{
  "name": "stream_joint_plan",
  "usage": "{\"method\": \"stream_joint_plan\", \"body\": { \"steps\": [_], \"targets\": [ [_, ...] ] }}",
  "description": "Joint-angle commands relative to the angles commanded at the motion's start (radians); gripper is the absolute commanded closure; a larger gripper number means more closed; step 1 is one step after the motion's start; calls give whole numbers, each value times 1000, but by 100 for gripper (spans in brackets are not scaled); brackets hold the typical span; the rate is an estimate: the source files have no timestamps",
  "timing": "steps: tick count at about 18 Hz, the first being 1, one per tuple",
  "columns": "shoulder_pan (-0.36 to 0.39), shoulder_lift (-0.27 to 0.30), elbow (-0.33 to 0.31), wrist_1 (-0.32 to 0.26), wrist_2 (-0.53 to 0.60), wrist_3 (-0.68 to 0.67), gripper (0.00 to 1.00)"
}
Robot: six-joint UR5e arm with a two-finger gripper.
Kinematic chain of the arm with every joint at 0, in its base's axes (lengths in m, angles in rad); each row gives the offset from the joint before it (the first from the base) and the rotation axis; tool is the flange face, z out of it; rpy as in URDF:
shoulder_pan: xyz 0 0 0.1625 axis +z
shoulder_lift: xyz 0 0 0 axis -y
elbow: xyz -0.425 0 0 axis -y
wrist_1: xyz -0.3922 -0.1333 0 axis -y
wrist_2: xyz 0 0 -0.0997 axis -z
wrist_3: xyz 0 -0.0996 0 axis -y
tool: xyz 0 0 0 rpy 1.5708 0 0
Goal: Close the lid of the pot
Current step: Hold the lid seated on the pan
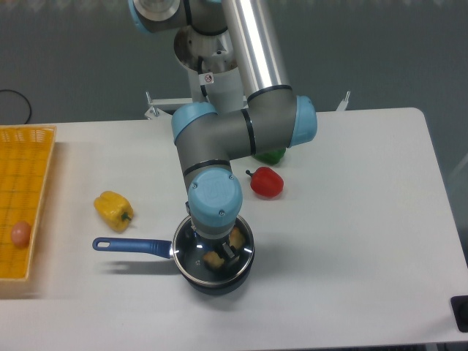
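The dark pot (pixel 191 272) stands near the table's front edge, its long blue handle (pixel 131 246) pointing left. The glass pot lid (pixel 246 251) with its thin metal rim lies level over the pot's mouth; I cannot tell whether it rests on the pot or hangs just above it. My gripper (pixel 222 251) points straight down over the lid's centre. The blue wrist hides most of it and the knob. Only dark finger parts show, so the jaws' state is unclear. Yellowish pieces (pixel 213 258) show inside the pot through the glass.
A yellow pepper (pixel 113 210) lies left of the pot. A red pepper (pixel 266 182) lies behind it to the right, with a green one (pixel 273 156) half hidden by the arm. A yellow basket (pixel 22 175) holding an egg (pixel 20 233) stands at the left edge.
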Motion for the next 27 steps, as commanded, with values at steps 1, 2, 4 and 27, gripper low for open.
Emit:
{"method": "stream_joint_plan", "body": {
  "steps": [1, 2, 4, 27],
  "targets": [
    [0, 0, -2, 0, 2, 0, 38],
    [0, -2, -2, 2, 2, 0, 38],
    [0, -3, -2, 2, 2, 0, 38],
    [0, -9, -9, 17, 3, 0, 37]
  ]
}}
